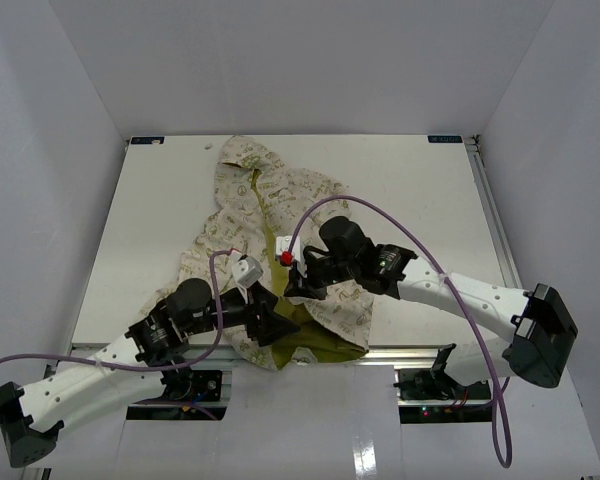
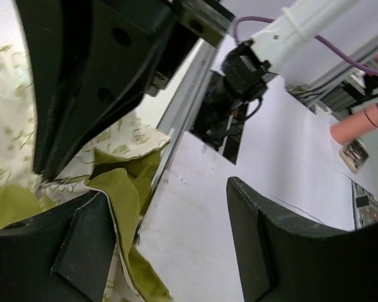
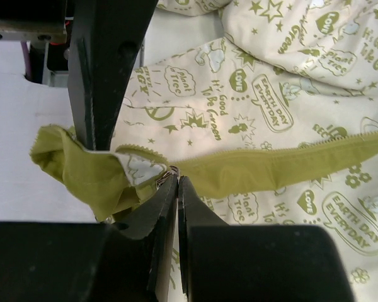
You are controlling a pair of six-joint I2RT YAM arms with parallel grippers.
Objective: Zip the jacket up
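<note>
Jacket [image 1: 270, 200] lies open on the middle of your table [image 1: 420, 200], with the hood [image 1: 242, 160] toward 12 o'clock. The hem is at 6 o'clock, spilling over the near edge with the olive lining [image 1: 325, 335] turned out. Your left gripper [image 1: 267, 322] sits at that hem with its fingers [image 2: 63, 251] spread wide. Folded olive cloth lies against the one finger, and bare white surface shows in the gap. Just toward 1 o'clock from it, your right gripper [image 1: 292, 283] has its fingers pressed together. The tips nip a small metal piece at the lower end of the zipper [image 3: 283, 163], whose green tape runs off toward 3 o'clock in the right wrist view.
</note>
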